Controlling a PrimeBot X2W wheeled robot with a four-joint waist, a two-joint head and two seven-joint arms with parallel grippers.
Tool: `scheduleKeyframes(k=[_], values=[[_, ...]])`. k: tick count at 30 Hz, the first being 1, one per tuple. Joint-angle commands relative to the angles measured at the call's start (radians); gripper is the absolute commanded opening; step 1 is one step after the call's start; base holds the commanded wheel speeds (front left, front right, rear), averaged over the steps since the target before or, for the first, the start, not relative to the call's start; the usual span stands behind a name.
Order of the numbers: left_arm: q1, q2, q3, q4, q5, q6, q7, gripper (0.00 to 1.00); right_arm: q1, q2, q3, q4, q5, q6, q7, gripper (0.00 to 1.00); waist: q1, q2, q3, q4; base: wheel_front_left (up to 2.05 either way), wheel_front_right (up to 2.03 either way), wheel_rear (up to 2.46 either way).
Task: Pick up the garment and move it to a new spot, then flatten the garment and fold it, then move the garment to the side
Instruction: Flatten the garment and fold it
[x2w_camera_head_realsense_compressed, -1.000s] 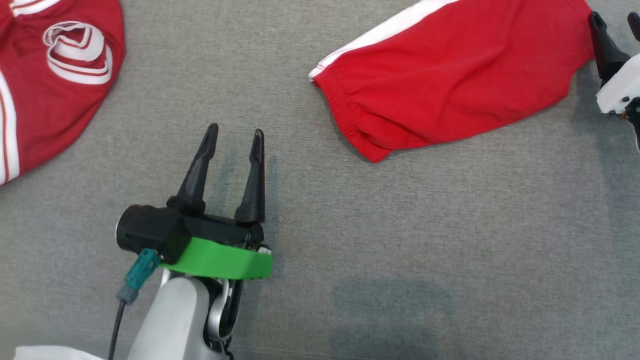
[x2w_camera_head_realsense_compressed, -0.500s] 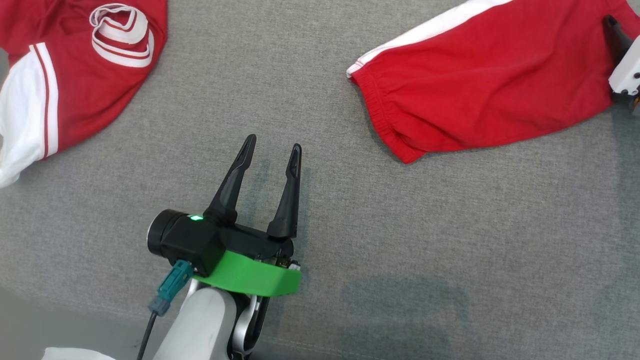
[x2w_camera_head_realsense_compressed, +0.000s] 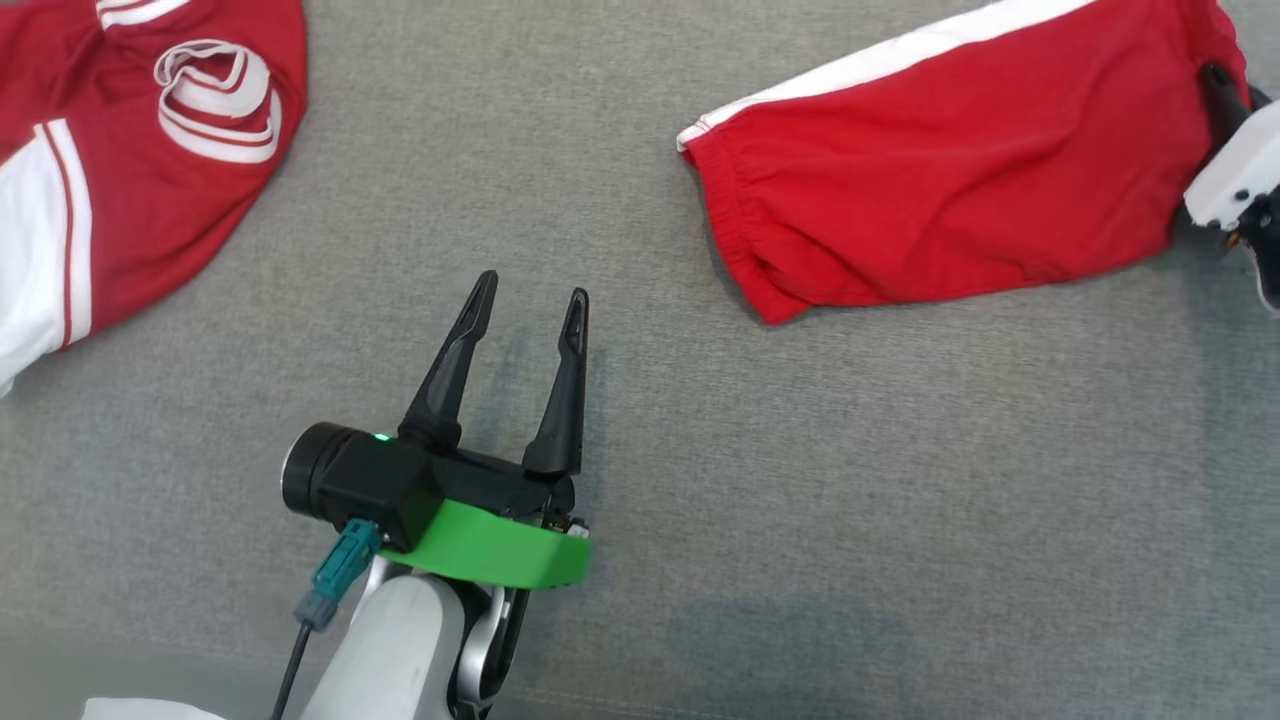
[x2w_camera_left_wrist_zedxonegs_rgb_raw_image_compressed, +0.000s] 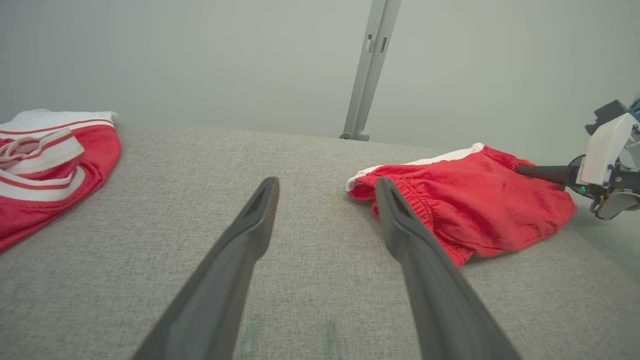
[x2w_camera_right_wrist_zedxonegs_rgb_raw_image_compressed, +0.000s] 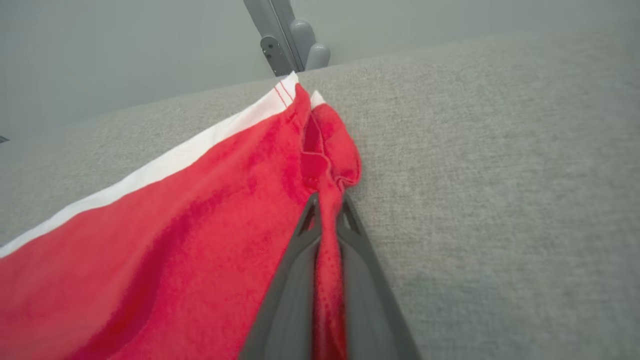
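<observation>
Well, close to the near edge of the gray table (x2w_camera_head_realsense_compressed: 800, 500) is the left gripper (x2w_camera_head_realsense_compressed: 532, 285). Its two dark fingers are spread wide apart and hold nothing. They point away across the table, with only bare gray cloth between them, as the left wrist view shows (x2w_camera_left_wrist_zedxonegs_rgb_raw_image_compressed: 326, 182). A green band sits behind the fingers.

Farther back and to the right lie the red shorts (x2w_camera_head_realsense_compressed: 950, 170). They are mostly flat on the table, with a white stripe along their far side and a bunched stretchy edge at their left end. They are well apart from the left gripper.

At the right end of the shorts is the right gripper (x2w_camera_head_realsense_compressed: 1212, 72). Its fingers are pinched tight together on a fold of the red cloth (x2w_camera_right_wrist_zedxonegs_rgb_raw_image_compressed: 328, 200).

Far off at the left corner lies a red and white shirt (x2w_camera_head_realsense_compressed: 120, 180), well away from the shorts.

Behind the far edge stands a gray pole (x2w_camera_left_wrist_zedxonegs_rgb_raw_image_compressed: 370, 70).
</observation>
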Motion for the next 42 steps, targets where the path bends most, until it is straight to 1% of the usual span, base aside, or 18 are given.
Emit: scheduleKeyframes(k=[1, 8, 12, 15, 23, 30, 35, 42], values=[[0.015, 0.001, 0.005, 0.002, 0.007, -0.004, 0.0, 1.0, 0.034, -0.008, -0.005, -0.011, 0.015, -0.001, -0.019, 0.0, 0.0, 0.0, -0.032, -0.038, 0.0, 0.0, 0.0], [0.049, 0.001, 0.024, 0.007, 0.033, -0.005, 0.0, 1.0, 0.199, -0.04, -0.031, -0.094, 0.085, -0.001, -0.136, 0.0, 0.0, 0.0, -0.089, -0.122, 0.0, 0.0, 0.0], [0.067, 0.002, 0.034, 0.008, 0.042, -0.011, 0.0, 1.0, 0.271, -0.05, -0.032, -0.134, 0.106, -0.001, -0.171, 0.0, 0.0, 0.0, -0.108, -0.163, 0.0, 0.0, 0.0], [0.07, 0.002, 0.031, 0.013, 0.051, -0.017, 0.0, 1.0, 0.298, -0.059, -0.029, -0.146, 0.106, -0.001, -0.183, 0.0, 0.0, 0.0, -0.116, -0.179, 0.0, 0.0, 0.0], [0.074, 0.002, 0.02, 0.021, 0.052, -0.018, 0.0, 1.0, 0.283, -0.049, -0.022, -0.176, 0.074, -0.001, -0.215, 0.0, 0.0, 0.0, -0.134, -0.186, 0.0, 0.0, 0.0], [0.087, 0.002, 0.007, 0.031, 0.045, -0.011, 0.0, 1.0, 0.252, -0.031, 0.012, -0.24, 0.009, -0.001, -0.223, 0.0, 0.0, 0.0, -0.165, -0.176, 0.0, 0.0, 0.0], [0.095, 0.002, -0.002, 0.033, 0.036, -0.006, 0.0, 1.0, 0.231, 0.0, 0.032, -0.279, -0.021, -0.001, -0.214, 0.0, 0.0, 0.0, -0.18, -0.171, 0.0, 0.0, 0.0], [0.09, 0.002, -0.025, 0.035, 0.02, 0.0, 0.0, 1.0, 0.193, 0.077, 0.058, -0.321, -0.041, -0.001, -0.168, 0.0, 0.0, 0.0, -0.191, -0.15, 0.0, 0.0, 0.0]])
